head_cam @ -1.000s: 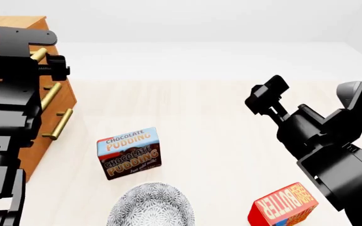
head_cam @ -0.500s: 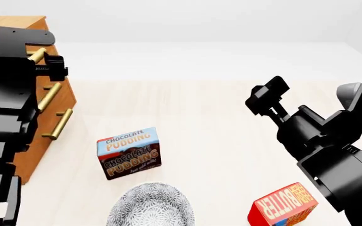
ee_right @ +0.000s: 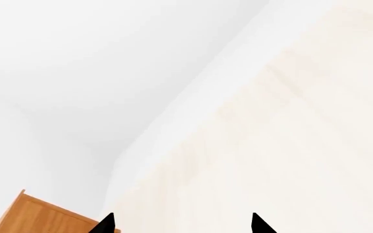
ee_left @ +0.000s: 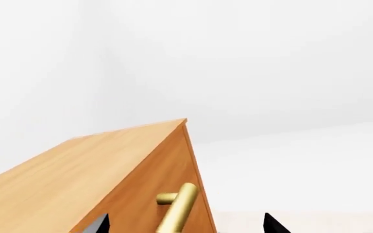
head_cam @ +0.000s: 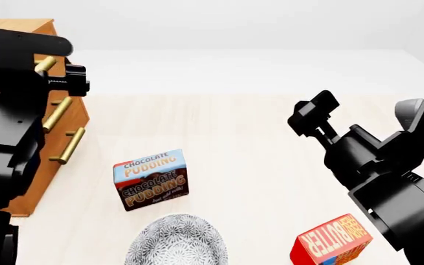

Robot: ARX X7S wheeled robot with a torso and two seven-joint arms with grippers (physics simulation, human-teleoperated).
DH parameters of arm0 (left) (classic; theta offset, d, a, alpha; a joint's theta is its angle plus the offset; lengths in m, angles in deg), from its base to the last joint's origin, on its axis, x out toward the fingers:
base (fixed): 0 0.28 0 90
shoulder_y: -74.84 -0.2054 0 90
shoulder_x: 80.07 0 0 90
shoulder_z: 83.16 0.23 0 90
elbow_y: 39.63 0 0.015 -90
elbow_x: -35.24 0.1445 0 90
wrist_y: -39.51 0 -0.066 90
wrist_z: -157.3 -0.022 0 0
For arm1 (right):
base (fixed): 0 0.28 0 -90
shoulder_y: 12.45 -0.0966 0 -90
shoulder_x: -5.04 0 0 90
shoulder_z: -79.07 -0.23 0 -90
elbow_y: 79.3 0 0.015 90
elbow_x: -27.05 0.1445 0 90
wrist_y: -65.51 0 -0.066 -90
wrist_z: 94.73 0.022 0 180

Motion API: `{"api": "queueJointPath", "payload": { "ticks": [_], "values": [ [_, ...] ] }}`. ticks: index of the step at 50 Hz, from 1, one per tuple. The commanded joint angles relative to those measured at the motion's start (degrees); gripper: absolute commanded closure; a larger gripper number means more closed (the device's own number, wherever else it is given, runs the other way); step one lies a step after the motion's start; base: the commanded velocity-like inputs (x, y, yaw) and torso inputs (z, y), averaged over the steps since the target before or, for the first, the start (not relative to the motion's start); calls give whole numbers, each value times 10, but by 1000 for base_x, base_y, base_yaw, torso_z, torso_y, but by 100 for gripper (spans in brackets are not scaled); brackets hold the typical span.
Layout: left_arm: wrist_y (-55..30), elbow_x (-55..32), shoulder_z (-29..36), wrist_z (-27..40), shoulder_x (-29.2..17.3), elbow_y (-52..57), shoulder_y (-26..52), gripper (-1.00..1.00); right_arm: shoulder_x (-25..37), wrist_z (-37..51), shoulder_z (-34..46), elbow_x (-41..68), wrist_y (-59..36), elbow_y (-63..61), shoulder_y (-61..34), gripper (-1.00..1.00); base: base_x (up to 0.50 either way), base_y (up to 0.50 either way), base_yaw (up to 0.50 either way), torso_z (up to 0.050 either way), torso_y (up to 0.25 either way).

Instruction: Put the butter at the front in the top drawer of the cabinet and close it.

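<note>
Butter [head_cam: 331, 241] standing on the bench [head_cam: 256, 143] at near right, well apart from the cabinet [head_cam: 20, 165] at far left; not in any drawer. Top drawer looking shut, its handle [ee_left: 177, 208] between the spread fingertips of the left gripper [ee_left: 185, 224], wide, gripping nothing. Right gripper [ee_right: 181, 223] also wide, empty, hovering above the bench. Left to do, judging by this: butter into the drawer, drawer closed.
</note>
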Motion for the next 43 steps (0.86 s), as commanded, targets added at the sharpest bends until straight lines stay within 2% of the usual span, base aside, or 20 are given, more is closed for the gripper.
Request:
{"api": "queueJointPath", "payload": {
  "ticks": [1,7,15,23,30,37,43],
  "values": [
    [-59,-45,-20,-8,-14,155,-53,-100,-2,0,2,0,0,1,-3,-100,0,0,0,0,0],
    [-104,-84,-48,1,-20,283,-101,-100,-3,-5,4,0,-2,7,-5,-100,0,0,0,0,0],
    [-122,-122,-77,5,-21,383,-152,-100,-4,-5,6,0,-2,8,-6,-100,0,0,0,0,0],
    [-193,-224,-144,14,-8,540,-186,-100,-6,-8,9,-1,-5,11,-10,-100,0,0,0,0,0],
    [-218,-287,-187,32,10,644,-227,-100,-6,-13,11,-1,-6,15,-11,-100,0,0,0,0,0],
    [-227,-338,-212,48,15,702,-257,-100,-3,-11,9,2,-6,13,-14,-100,0,0,0,0,0],
    [-166,-373,-192,80,-17,707,-289,-100,-4,-17,9,-1,-4,16,-8,-100,0,0,0,0,0]
  ]
}}
